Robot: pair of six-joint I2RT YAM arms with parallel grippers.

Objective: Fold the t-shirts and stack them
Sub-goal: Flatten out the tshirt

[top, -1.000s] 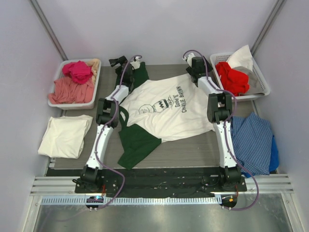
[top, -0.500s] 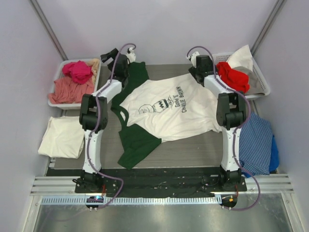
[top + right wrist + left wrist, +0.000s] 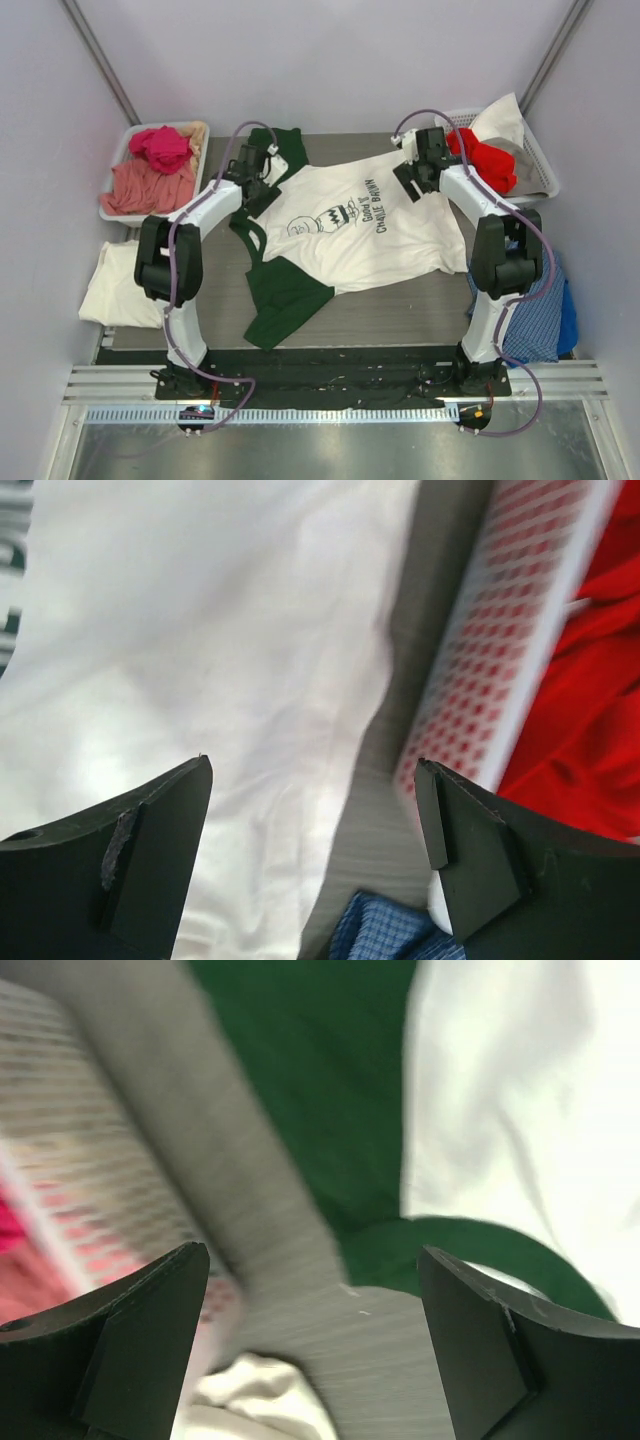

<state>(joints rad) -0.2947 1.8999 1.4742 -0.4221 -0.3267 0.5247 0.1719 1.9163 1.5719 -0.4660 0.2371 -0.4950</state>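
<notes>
The white t-shirt (image 3: 350,225) with the black Charlie Brown print lies spread flat in the middle of the table. Its dark green sleeves stick out at the near left and far left. The cream t-shirt (image 3: 130,285) lies folded at the left. My left gripper (image 3: 262,188) hovers open over the far-left corner, above green cloth (image 3: 330,1110) and bare mat. At the white shirt's far-right edge (image 3: 200,630) my right gripper (image 3: 410,178) also hovers open. Neither gripper holds anything.
A white basket (image 3: 118,160) with pink garments stands at the far left. Another basket (image 3: 540,165) with red and white garments is at the far right. A blue checked cloth (image 3: 530,300) lies by the right arm. The right wrist view has the basket wall (image 3: 510,630) close beside the gripper.
Both arms swung their elbows outward. Both grippers drew back from the table's far edge toward the white shirt's far corners. No cloth moved.
</notes>
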